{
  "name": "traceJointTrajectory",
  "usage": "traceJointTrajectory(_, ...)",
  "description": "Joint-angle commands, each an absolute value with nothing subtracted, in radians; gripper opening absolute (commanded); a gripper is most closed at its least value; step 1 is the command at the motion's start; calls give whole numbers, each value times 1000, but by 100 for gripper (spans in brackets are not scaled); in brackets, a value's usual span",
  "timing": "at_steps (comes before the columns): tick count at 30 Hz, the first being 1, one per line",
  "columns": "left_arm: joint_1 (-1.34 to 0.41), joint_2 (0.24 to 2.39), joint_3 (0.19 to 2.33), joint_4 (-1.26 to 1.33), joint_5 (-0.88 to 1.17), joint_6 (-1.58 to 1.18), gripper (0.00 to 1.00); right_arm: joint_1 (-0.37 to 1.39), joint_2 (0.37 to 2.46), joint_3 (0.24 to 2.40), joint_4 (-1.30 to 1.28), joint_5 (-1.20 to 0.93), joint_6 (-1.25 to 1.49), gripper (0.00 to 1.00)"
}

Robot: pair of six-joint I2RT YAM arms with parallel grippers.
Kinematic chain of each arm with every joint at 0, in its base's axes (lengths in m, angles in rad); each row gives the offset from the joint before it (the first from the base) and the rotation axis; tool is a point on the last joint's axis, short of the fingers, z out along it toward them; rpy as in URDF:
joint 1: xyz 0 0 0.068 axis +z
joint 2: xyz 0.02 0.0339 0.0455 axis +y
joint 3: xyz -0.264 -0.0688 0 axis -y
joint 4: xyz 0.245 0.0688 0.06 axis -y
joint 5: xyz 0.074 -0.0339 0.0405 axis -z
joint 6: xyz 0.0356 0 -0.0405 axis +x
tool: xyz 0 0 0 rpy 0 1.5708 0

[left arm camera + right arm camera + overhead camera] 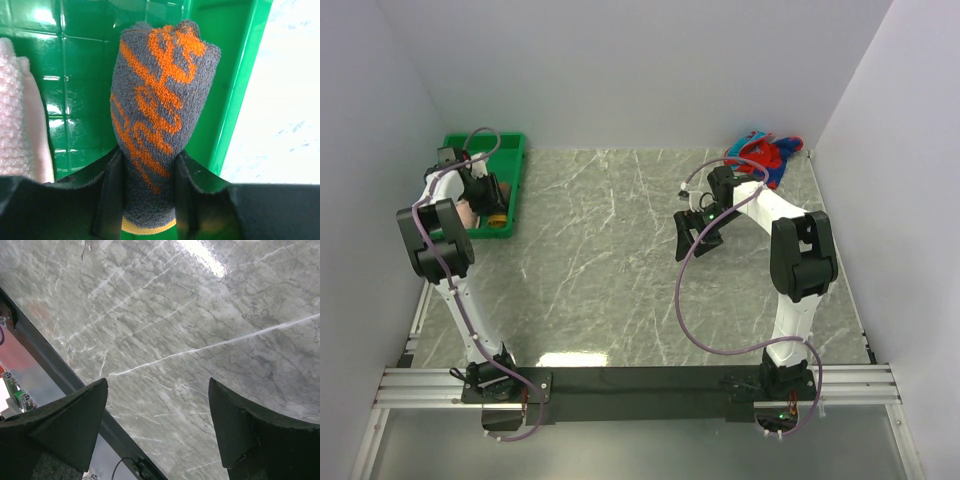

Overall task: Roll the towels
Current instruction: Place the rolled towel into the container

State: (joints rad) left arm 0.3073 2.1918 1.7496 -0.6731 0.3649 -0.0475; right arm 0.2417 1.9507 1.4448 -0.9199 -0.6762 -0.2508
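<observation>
Left gripper (148, 167) grips a rolled grey-and-orange towel (160, 100) at about a third of full width. The roll's long axis runs between the fingers, along the floor of the green tray (235, 90), and a pale pink towel (17, 115) lies just to its left. Right gripper (157, 390) hangs spread wide and empty over the marble table (175, 315). The red-and-blue towels (762, 150) lie heaped behind its wrist, far nearer this arm than the left.
</observation>
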Motion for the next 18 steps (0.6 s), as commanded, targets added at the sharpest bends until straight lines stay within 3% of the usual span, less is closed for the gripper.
traceJointTrajectory(1,307,2214,1773,-713,430,-58,46,236,1930,1456,-922,-676,-252,88)
traceJointTrajectory(7,308,2198,1782,-716,413,-67,51,235,1934,1459,-923,-683,-252,88)
traceJointTrajectory(9,310,2195,1786,-719,405,-69,61,236,1936,1465,-927,-684,-252,88)
traceJointTrajectory(18,327,2174,1795,-729,433,-57,64,239,1940,1471,-930,-689,-252,88)
